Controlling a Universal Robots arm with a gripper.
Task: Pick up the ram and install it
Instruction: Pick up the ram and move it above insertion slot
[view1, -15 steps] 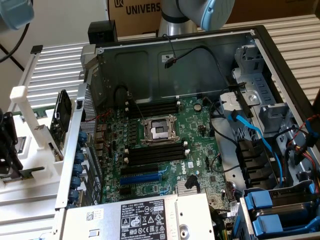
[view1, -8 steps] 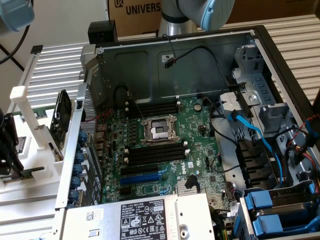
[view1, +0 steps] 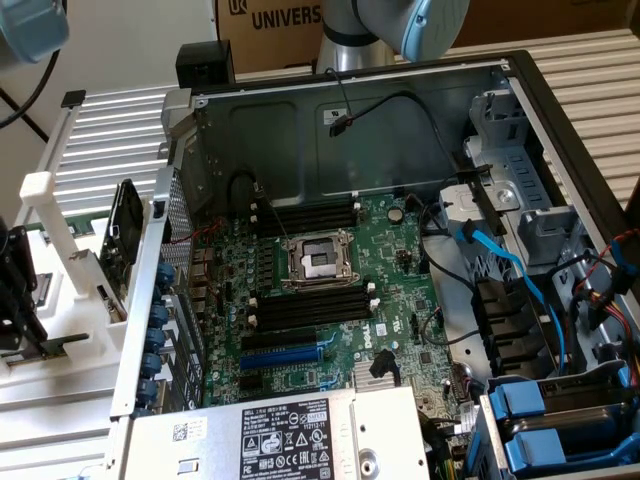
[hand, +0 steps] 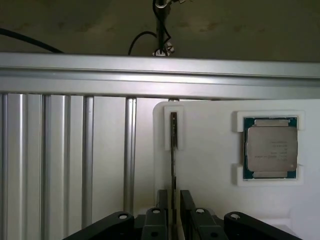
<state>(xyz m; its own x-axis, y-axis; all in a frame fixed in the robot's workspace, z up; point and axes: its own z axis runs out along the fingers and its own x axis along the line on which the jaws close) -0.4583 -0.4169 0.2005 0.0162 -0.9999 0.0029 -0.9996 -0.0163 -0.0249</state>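
On the wrist camera, my end effector sits low over the white holder. Its fingers are apart and straddle the ram, one on each side with a sliver of gap, so nothing is clamped. The ram stands on edge in its narrow slot in the holder, near the recess with the CPU. The holder rests on the ribbed aluminium surface. Well apart, toward the exterior view's right, I see the open computer case, where black memory slots flank the CPU socket on the motherboard.
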